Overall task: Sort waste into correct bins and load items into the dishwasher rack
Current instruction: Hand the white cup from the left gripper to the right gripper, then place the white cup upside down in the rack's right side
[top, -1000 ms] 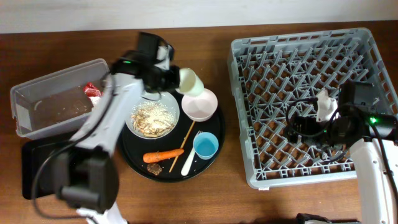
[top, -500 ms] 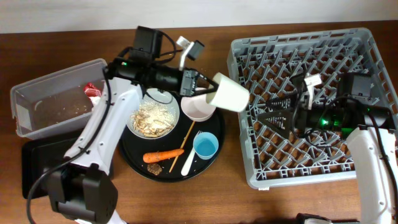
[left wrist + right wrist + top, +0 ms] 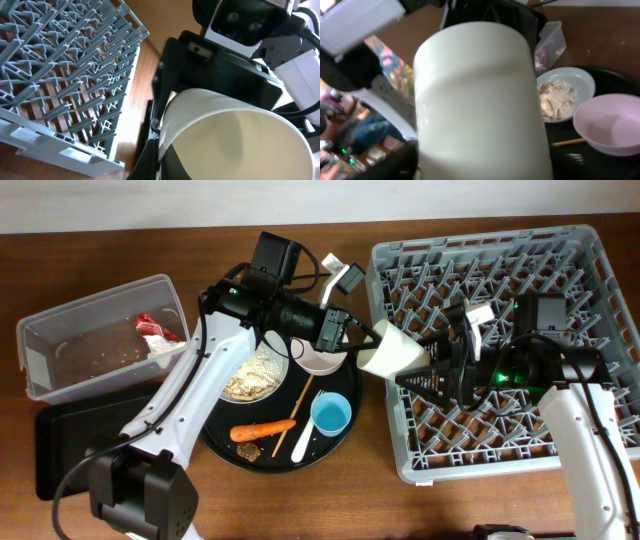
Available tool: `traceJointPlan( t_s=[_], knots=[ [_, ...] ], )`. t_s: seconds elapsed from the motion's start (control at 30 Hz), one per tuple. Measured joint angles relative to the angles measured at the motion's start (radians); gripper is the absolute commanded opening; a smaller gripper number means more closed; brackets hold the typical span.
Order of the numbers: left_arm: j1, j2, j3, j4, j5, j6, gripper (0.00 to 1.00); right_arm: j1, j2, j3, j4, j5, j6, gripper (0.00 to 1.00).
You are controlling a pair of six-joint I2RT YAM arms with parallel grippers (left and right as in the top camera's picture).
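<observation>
Tapering smooth cream cup (image 3: 392, 352), latticed grey rack (image 3: 500, 463)

In the right wrist view the cream cup (image 3: 480, 100) shows between the right tool's (image 3: 410, 378) fingers.

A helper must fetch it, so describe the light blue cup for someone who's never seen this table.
Left of the grey rack sits a round black tray. The light blue cup stands upright near its right edge, the only blue thing there.
</observation>
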Motion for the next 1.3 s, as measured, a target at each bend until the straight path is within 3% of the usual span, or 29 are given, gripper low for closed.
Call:
traceJointPlan(
  t_s=[0.17,0.33,0.43,0.5,0.67,0.87,1.07,1.3],
  knots=[
    [0.0,0.0,0.0,0.0,0.008,0.0,0.01,0.0,0.001,0.0,0.0,-0.003,-0.005,0.58],
    [0.0,0.0,0.0,0.002,0.008,0.01,0.35,0.0,0.001,0.0,0.0,-0.003,-0.003,0.54],
    [-0.001,0.0,0.0,-0.024,-0.06,0.013,0.41,0.0,0.001,0.0,0.0,0.047,0.031,0.5],
    [0.002,0.0,0.001,-0.095,-0.25,0.014,0.44,0.0,0.001,0.0,-0.001,0.133,0.087,0.47],
    [0.064,0.0,0.0,-0.268,-0.665,0.01,0.46,-0.03,0.003,0.032,-0.063,0.369,0.243,0.46],
    [0.22,-0.037,0.0,-0.428,-1.035,-0.002,0.46,-0.185,0.006,0.266,-0.343,0.686,0.381,0.47],
    [0.314,-0.191,0.0,-0.475,-1.181,-0.028,0.46,-0.381,0.006,0.384,-0.443,0.964,0.517,0.45],
    [0.32,-0.207,0.0,-0.487,-1.202,-0.032,0.46,-0.599,0.128,0.389,-0.446,1.175,0.613,0.46]
  ],
)
